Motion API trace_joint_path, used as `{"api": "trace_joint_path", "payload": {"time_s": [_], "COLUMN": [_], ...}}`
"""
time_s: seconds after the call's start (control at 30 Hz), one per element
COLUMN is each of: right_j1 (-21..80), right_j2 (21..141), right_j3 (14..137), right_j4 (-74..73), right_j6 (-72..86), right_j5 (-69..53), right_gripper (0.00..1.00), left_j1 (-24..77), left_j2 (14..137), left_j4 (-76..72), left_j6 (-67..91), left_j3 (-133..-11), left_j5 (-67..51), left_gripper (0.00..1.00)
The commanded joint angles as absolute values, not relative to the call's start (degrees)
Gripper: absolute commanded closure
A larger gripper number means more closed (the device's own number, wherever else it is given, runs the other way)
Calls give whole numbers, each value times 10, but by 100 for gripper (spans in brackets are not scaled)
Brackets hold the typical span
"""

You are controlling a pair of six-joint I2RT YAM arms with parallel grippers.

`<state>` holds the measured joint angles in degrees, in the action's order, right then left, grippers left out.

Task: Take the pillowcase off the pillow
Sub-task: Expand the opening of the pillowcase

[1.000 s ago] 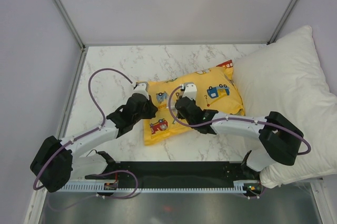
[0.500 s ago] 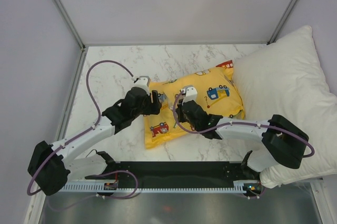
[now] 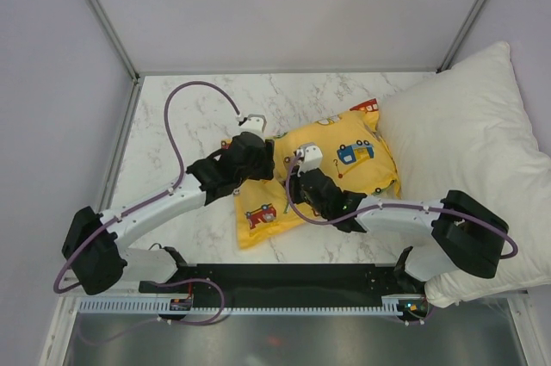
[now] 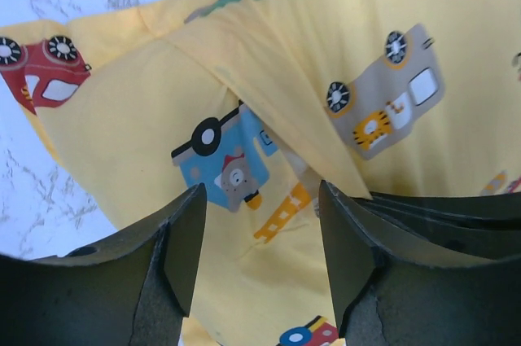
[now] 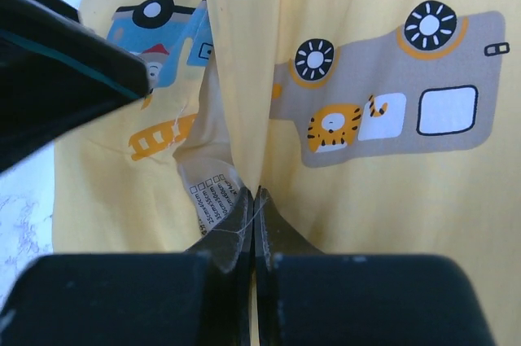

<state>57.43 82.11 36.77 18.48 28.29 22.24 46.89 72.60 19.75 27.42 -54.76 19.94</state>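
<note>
Left gripper (image 4: 260, 199): jaws spread, nothing between them, over the pillowcase's left part.
Right gripper (image 5: 251, 198): jaws pressed together, pinching a pillowcase fold beside a white label (image 5: 213, 203).
Pillowcase (image 3: 344, 159): bright yellow, cartoon vehicles, plump, overlapping flap; mid-table (image 3: 198, 108), right end touching white pillow (image 3: 465, 142).

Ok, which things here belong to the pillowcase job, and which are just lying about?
Job: pillowcase, pinched in the shut right gripper; open left gripper poised over it; pillow, hidden inside the case.
Lying about: white pillow, at the right of the table.
</note>
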Motion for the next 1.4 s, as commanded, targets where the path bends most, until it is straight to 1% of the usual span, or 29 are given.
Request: {"api": "trace_joint_path", "payload": {"time_s": [0.0,0.07,0.1,0.3,0.43,0.47,0.57,0.6,0.67,0.7,0.77,0.8,1.0,1.17,1.37], "right_j1": [580,580,580,580,580,580,581,580,580,581,580,580,574,541,513], "right_j2": [795,790,788,788,790,791,788,786,783,781,780,780,781,773,757], "right_j3": [353,348,347,345,346,348,352,352,353,356,361,365,381,381,374], "right_j4": [196,194,195,190,190,187,179,178,170,165,148,140,75,40,15], "right_j6": [288,288,288,291,292,291,291,290,290,289,290,290,313,330,336], "right_j5": [220,221,222,231,237,239,248,250,258,264,276,293,372,381,388], "right_gripper": [100,100,100,100,100,100,100,100,100,100,100,100,100,100,100], "left_j1": [470,471,470,473,473,474,473,473,473,474,474,473,472,472,471], "left_j2": [751,767,773,794,809,810,817,817,815,812,799,791,712,665,618], "left_j4": [222,221,218,206,207,207,206,207,206,207,207,212,231,250,269], "left_j6": [306,317,320,320,316,314,309,307,302,301,298,298,302,303,296], "left_j3": [-548,-547,-547,-545,-539,-537,-526,-522,-512,-508,-499,-497,-484,-472,-456], "left_j5": [222,202,195,167,128,105,79,76,68,65,68,73,99,95,124], "left_gripper": [37,36,34,30,30,32,49,58,69,80,89,98,98,98,98]}}
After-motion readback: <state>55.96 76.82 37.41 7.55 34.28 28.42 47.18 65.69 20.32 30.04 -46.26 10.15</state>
